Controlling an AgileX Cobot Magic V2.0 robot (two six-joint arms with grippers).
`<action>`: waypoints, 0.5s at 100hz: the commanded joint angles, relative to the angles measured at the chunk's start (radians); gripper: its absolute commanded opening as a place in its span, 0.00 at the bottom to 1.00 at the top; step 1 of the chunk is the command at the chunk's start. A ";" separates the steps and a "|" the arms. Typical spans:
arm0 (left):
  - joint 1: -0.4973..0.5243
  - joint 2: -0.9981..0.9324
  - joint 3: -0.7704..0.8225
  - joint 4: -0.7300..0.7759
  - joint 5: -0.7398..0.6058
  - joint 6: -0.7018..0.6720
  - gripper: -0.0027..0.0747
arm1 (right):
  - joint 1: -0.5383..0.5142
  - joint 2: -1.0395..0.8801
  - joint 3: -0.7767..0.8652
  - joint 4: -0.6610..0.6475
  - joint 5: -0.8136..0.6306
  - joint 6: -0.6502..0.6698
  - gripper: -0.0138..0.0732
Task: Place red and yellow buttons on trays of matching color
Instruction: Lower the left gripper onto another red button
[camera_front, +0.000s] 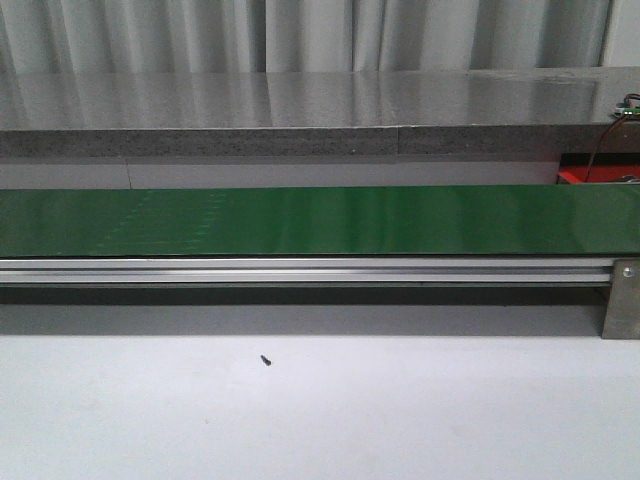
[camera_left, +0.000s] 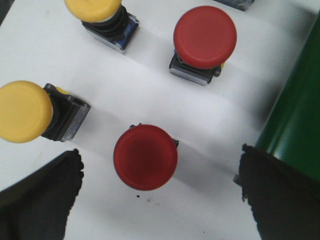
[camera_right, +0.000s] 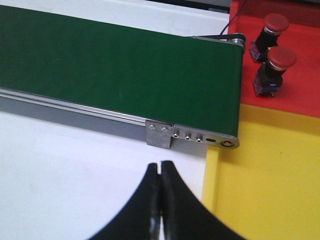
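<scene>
- Left wrist view shows the left claw (camera_left: 155, 195) spread wide over the white worktop (camera_left: 225, 115), its dark fingers (camera_left: 40, 195) at either side of a red button (camera_left: 145, 157) that stands cap-up between them but untouched
- A second red button (camera_left: 204, 37) stands beyond it, and two yellow buttons (camera_left: 22, 111) (camera_left: 93, 8) lie off to one side, so the near red one looks like the pick in hand
- To do it well, I would bring the claw straight down so the pads close on the black body under the cap, not on the rounded cap, which would likely slip; the yellow neighbour is near, so keep that finger clear of it
- Right wrist view shows the right claw (camera_right: 160, 200) pressed together and empty, by the end of the green conveyor belt (camera_right: 120, 70)
- Two red buttons (camera_right: 274, 26) (camera_right: 278, 61) already sit on the red tray (camera_right: 300, 85); the yellow tray (camera_right: 265, 185) beside it holds nothing visible
- No brand, label or writing can be read in any view
</scene>
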 joint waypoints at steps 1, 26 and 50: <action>0.003 -0.015 -0.033 -0.002 -0.060 -0.021 0.83 | 0.001 -0.004 -0.025 0.017 -0.058 -0.008 0.08; 0.003 0.035 -0.038 -0.004 -0.078 -0.022 0.83 | 0.001 -0.004 -0.025 0.017 -0.058 -0.008 0.08; 0.001 0.080 -0.044 -0.004 -0.102 -0.022 0.83 | 0.001 -0.004 -0.025 0.017 -0.058 -0.008 0.08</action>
